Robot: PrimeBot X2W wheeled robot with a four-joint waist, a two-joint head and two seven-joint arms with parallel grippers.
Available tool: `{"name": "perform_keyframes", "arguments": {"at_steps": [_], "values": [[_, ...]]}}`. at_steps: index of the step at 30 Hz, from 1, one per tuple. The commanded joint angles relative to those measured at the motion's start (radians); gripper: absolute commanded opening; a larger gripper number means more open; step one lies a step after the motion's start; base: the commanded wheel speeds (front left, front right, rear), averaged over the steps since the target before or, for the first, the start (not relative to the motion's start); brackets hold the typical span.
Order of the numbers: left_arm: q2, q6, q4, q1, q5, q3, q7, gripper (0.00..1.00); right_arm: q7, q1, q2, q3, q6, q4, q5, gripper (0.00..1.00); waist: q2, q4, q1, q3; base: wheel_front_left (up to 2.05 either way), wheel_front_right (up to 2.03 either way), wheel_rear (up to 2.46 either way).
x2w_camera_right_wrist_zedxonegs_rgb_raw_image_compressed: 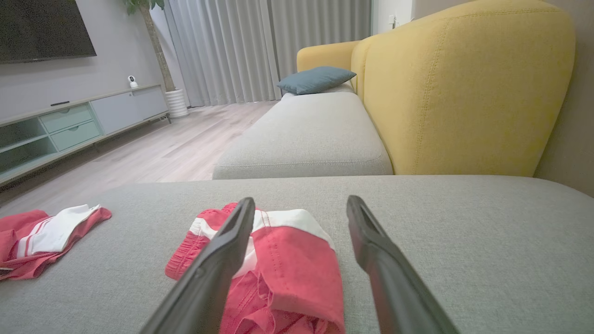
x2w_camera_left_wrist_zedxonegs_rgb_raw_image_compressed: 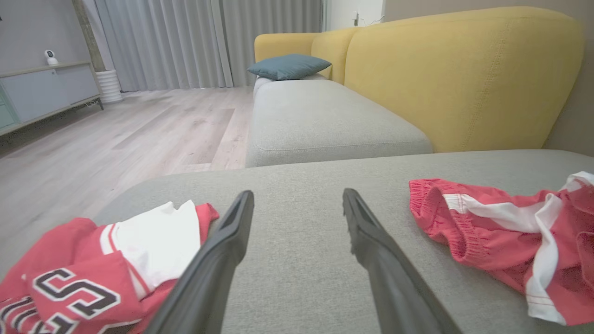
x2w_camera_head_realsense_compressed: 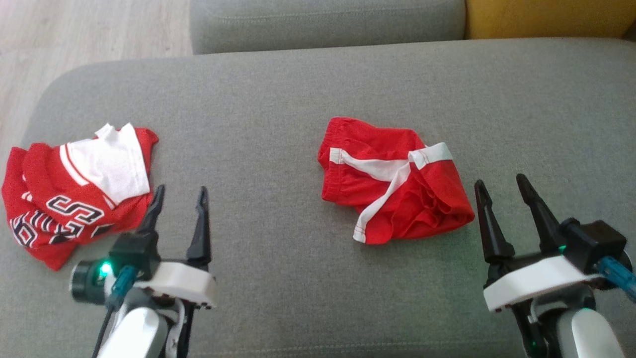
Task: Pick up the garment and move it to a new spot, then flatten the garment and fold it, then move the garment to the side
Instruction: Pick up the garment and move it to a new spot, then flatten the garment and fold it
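Loosely crumpled red shorts [x2w_camera_head_realsense_compressed: 392, 181], near right fingers [x2w_camera_head_realsense_compressed: 489, 223], well apart from left fingers [x2w_camera_head_realsense_compressed: 200, 228] — both pairs spread, empty.

Layout, head view. The shorts [x2w_camera_head_realsense_compressed: 392, 181] lie on the near seat cushion [x2w_camera_head_realsense_compressed: 278, 99], right of its centre. The jersey [x2w_camera_head_realsense_compressed: 74, 194] lies at its left end, well apart from them. The left gripper [x2w_camera_head_realsense_compressed: 180, 191] stands just beside the jersey's right edge, and the right gripper [x2w_camera_head_realsense_compressed: 499, 180] stands right of the shorts. Behind lies a second seat cushion [x2w_camera_head_realsense_compressed: 328, 20], with the backrest [x2w_camera_head_realsense_compressed: 546, 17] to its right and the floor [x2w_camera_head_realsense_compressed: 94, 25] to its left. A pillow [x2w_camera_left_wrist_zedxonegs_rgb_raw_image_compressed: 288, 66] lies farther back against the backrest.
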Motion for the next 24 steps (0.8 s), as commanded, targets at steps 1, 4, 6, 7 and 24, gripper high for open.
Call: {"name": "perform_keyframes", "arguments": {"at_steps": [1, 4, 6, 7, 24], "values": [[0.027, 0.006, -0.036, -0.036, 0.008, 0.046, -0.012, 1.00, 0.003, -0.015, -0.003, 0.016, 0.004, -0.041, -0.009, 1.00, -0.0001, 0.000, 0.0000, -0.004, 0.00, 0.00, 0.00], [0.035, 0.002, -0.052, -0.016, 0.012, 0.056, -0.012, 1.00, 0.010, 0.002, -0.003, 0.015, 0.004, -0.046, -0.010, 1.00, -0.0001, -0.002, 0.0000, -0.013, 0.00, 0.00, 0.00], [0.039, 0.001, -0.061, -0.003, 0.018, 0.058, -0.012, 1.00, 0.015, 0.013, -0.003, 0.016, 0.004, -0.046, -0.010, 1.00, -0.0001, -0.006, 0.0000, -0.022, 0.00, 0.00, 0.00], [0.041, 0.001, -0.063, 0.004, 0.019, 0.059, -0.012, 1.00, 0.017, 0.018, -0.003, 0.017, 0.004, -0.048, -0.009, 1.00, -0.0001, -0.008, 0.0000, -0.025, 0.00, 0.00, 0.00], [0.050, 0.002, -0.066, 0.029, 0.028, 0.054, -0.012, 1.00, 0.032, 0.037, -0.003, 0.012, 0.004, -0.057, -0.010, 1.00, -0.0001, -0.011, 0.0000, -0.033, 0.00, 0.00, 0.00]]}}
